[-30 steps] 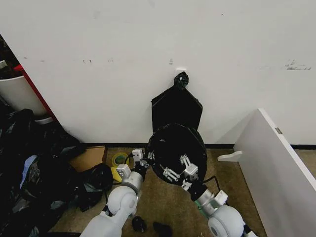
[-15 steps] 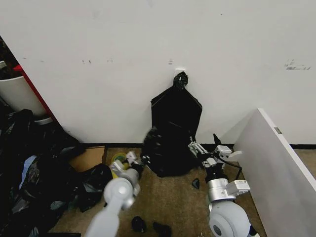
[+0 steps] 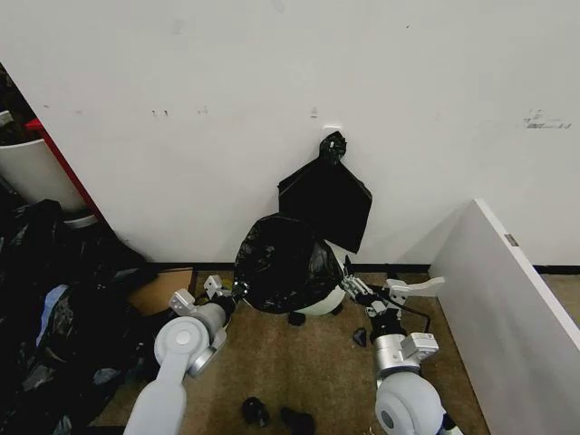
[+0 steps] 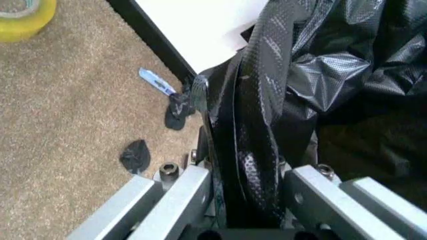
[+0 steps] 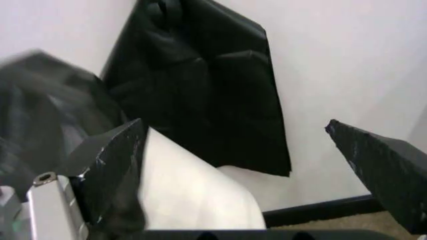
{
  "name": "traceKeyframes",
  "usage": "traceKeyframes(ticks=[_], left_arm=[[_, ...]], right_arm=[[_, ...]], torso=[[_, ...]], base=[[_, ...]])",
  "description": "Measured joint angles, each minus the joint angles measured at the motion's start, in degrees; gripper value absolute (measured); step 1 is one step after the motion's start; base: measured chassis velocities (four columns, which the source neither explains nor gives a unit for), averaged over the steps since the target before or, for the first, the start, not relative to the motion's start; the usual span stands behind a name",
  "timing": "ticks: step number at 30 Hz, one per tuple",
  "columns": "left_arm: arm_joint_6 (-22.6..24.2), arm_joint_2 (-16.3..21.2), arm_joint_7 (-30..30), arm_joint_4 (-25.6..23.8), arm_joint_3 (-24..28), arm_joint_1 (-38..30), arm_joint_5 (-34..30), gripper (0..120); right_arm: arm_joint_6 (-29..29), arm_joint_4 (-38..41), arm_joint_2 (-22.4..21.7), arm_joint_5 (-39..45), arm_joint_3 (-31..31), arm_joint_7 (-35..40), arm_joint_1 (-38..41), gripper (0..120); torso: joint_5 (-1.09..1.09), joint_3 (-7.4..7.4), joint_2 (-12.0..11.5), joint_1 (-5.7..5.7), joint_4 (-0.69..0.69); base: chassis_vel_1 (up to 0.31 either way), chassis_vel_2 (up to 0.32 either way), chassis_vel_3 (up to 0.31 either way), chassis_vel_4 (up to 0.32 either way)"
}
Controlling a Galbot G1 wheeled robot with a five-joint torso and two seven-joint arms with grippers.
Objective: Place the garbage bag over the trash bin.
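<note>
The glossy black garbage bag [image 3: 281, 263] is draped over the cream trash bin [image 3: 328, 301], which stands on the carpet by the wall with its lower right side bare. My left gripper [image 3: 236, 290] sits at the bag's left edge, shut on a bunched fold of the garbage bag [image 4: 250, 150], which is pinched between the fingers of that gripper [image 4: 243, 180]. My right gripper [image 3: 350, 286] is just right of the bin, open. In the right wrist view the right gripper [image 5: 233, 130] has its fingers spread wide, with the cream bin [image 5: 193, 195] and the blurred bag [image 5: 40, 110] in front of them.
A flat black bag bunch [image 3: 324, 199] hangs knotted on the wall just behind the bin. A heap of black bags [image 3: 54, 308] and a white tub with a red edge [image 3: 36, 172] fill the left. A white board [image 3: 507, 290] leans at the right. Black scraps [image 3: 255, 411] lie on the carpet.
The bag, held open in front of me a second ago, has come down over the bin. My left gripper swung down and left with the bag. My right gripper let go and moved right.
</note>
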Motion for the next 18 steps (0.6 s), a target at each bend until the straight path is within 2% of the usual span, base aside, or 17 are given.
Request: traceKeyframes(ticks=[9,13,18], left_arm=[[2.3,-0.2,-1.2,-2.8,-0.4,0.8,-2.4,1],[2.9,-0.9,-2.0,-5.7,0.6,1.9,-3.3,1],[3.0,-1.0,-2.3,-6.3,1.2,2.0,-3.4,1]], right_arm=[[2.6,-3.6,0.9,-2.5,-0.1,-1.9,1.0,100],[7.0,-8.3,2.7,-4.9,0.3,-4.9,3.0,100],[8.0,-8.7,2.9,-5.1,0.4,-5.4,3.2,100]], torso=[[0.00,0.00,0.0,0.00,0.00],[0.01,0.00,0.0,0.00,0.00],[0.00,0.00,0.0,0.00,0.00]], base=[[0.000,0.000,0.000,0.000],[0.000,0.000,0.000,0.000],[0.000,0.000,0.000,0.000]])
